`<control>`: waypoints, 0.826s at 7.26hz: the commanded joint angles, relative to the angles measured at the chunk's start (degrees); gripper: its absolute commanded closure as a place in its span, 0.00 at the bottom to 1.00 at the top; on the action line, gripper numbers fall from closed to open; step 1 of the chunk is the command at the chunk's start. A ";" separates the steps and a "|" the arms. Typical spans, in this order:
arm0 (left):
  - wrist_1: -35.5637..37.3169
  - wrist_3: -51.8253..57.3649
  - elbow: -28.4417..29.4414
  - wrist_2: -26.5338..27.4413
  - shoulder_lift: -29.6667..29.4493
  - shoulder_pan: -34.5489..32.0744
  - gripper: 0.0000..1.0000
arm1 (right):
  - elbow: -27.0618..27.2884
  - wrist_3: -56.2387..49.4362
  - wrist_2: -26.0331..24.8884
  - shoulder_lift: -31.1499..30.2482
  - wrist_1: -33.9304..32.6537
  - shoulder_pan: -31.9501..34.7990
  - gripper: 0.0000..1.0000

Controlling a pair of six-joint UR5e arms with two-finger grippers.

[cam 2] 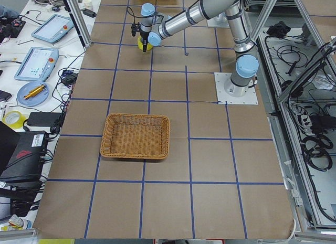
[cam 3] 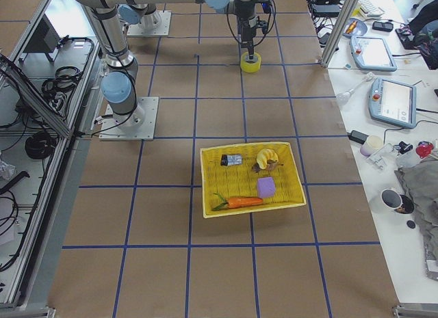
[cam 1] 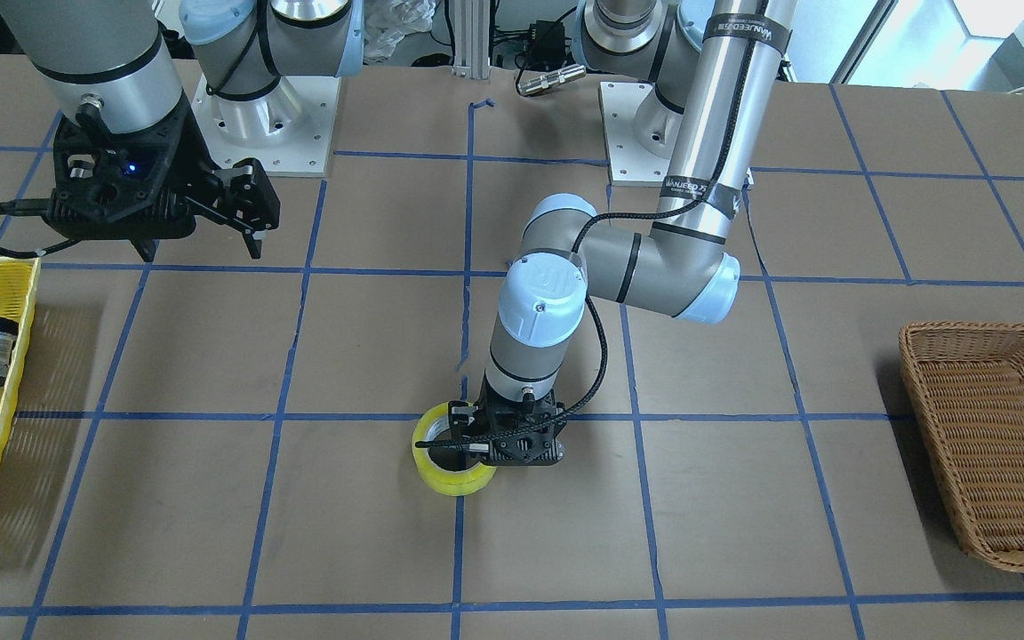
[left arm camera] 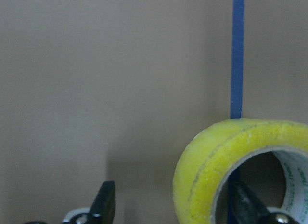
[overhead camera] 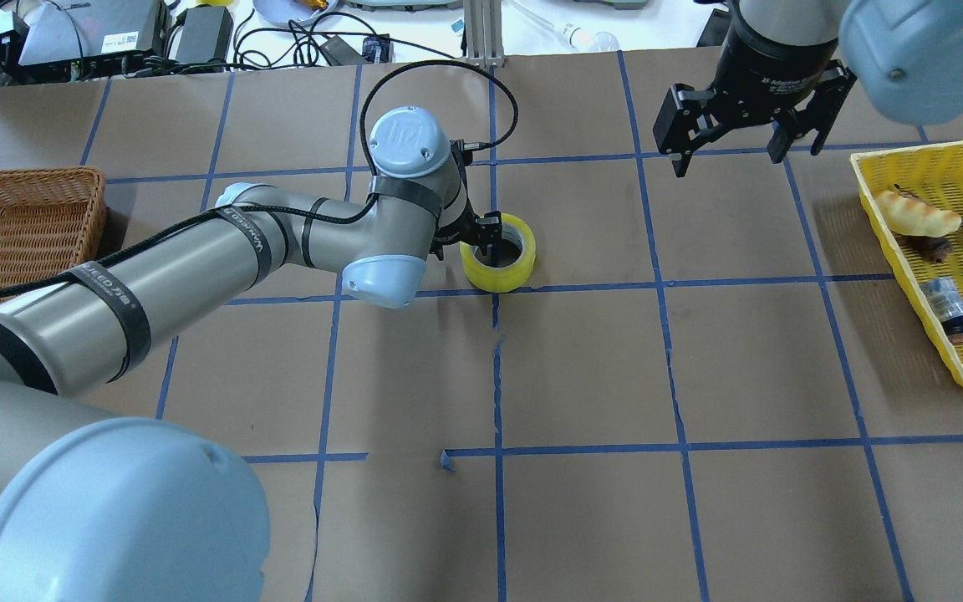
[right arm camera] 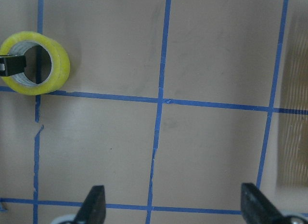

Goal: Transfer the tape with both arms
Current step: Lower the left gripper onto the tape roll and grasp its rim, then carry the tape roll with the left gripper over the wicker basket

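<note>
overhead exterior | tape [overhead camera: 494,277] flat, hole up | left end effector [overhead camera: 476,237] wide, astride wall | right end effector [overhead camera: 732,155] wide

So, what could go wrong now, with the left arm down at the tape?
1. The left fingers are open across one wall of the tape, one of them inside the hole; closing may slide or tip the roll.
2. Held by one side, it may hang crooked when lifted.
3. The right fingers are far off, near the yellow basket, so the carry is long.
</note>
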 commanded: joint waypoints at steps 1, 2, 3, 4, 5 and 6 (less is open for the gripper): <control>-0.38 -3.00 0.07 -1.81 0.15 -0.03 1.00 | -0.07 -2.73 0.15 0.03 -0.14 -0.32 0.00; -0.38 -2.65 0.16 -1.73 0.76 0.06 1.00 | -0.07 -2.64 0.15 0.03 -0.06 -0.41 0.00; -4.30 -1.52 1.46 -1.64 2.76 1.72 1.00 | -0.07 -1.95 0.32 -0.05 0.47 -0.93 0.00; -14.17 3.54 5.39 -1.64 5.05 6.26 1.00 | -0.07 -1.94 1.72 -0.23 1.34 -1.98 0.00; -24.97 13.34 9.43 -1.46 7.24 12.31 1.00 | -0.07 -1.77 3.82 -0.58 2.22 -2.60 0.00; -28.21 21.35 11.39 -1.20 8.92 17.33 1.00 | 0.02 1.45 3.93 -1.02 2.06 -2.17 0.00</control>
